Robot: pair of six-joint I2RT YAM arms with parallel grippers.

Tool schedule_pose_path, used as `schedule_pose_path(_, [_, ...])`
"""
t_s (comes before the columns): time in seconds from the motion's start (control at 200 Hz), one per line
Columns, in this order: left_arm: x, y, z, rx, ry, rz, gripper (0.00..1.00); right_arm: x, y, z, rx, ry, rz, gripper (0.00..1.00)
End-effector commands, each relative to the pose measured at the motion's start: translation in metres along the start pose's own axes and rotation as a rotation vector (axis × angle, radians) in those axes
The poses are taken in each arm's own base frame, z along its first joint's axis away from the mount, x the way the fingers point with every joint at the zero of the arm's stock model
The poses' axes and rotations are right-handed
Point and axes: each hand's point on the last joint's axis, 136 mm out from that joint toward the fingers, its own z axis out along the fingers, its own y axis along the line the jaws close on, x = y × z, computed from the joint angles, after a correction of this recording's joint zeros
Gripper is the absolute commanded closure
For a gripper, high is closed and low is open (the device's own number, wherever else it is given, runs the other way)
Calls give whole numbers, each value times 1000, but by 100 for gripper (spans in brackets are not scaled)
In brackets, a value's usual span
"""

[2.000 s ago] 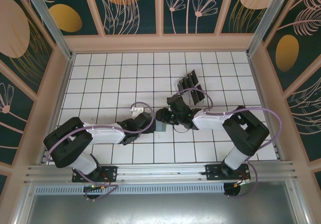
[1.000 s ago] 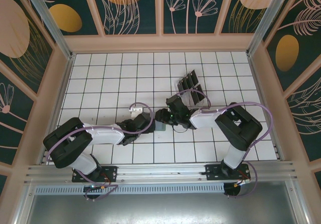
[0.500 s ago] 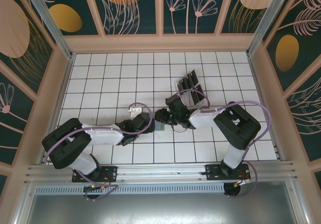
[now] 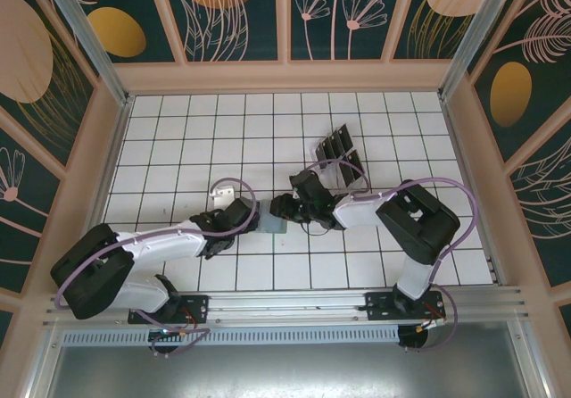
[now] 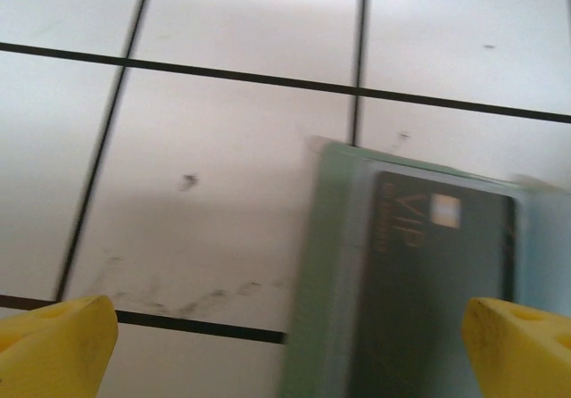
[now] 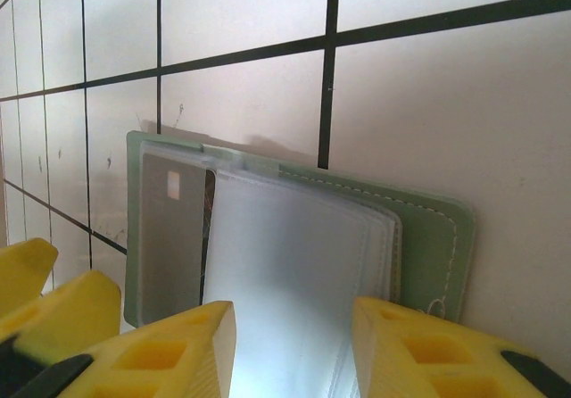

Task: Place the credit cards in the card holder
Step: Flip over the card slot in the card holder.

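The card holder [image 4: 275, 224] lies open on the table [image 4: 178, 130], apparently pinned flat by the right gripper [image 6: 294, 353], whose half-spread jaws straddle its clear sleeves [image 6: 294, 255] with one card [image 5: 428, 282] tucked inside, at 3 o'clock of the wide-open, empty left gripper [image 5: 285, 353].

On the tiled worktop [image 4: 178, 139], the left tool [image 4: 252, 220] and right tool [image 4: 278, 211] flank the green card holder [image 4: 275, 227] — dark credit cards [image 4: 342, 154] stand farther back, rightward.
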Motion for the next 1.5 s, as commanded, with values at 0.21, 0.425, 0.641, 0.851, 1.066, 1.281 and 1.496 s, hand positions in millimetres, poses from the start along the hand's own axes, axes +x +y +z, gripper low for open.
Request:
schedule_pose_path(0.21, [7, 31, 15, -102, 41, -13, 2, 10, -3, 2, 6, 36, 3, 61])
schedule_pose_path(0.425, [28, 31, 25, -92, 101, -30, 1, 8, 3, 1, -5, 37, -11, 62])
schedule_pose_path(0.641, [39, 31, 29, -77, 130, -45, 1, 5, 10, 1, -14, 37, -25, 64])
schedule_pose_path(0.851, [43, 30, 31, -67, 139, -48, 1, 6, 13, 5, -6, 46, -36, 63])
schedule_pose_path(1.066, [46, 30, 31, -56, 143, -52, 1, 4, 17, 11, -6, 52, -40, 62])
schedule_pose_path(1.281, [45, 29, 29, -40, 140, -61, 2, 2, 27, 11, -26, 50, -41, 62])
schedule_pose_path(1.496, [30, 24, 18, -6, 104, -94, 2, -3, 48, 5, -66, 36, -54, 62])
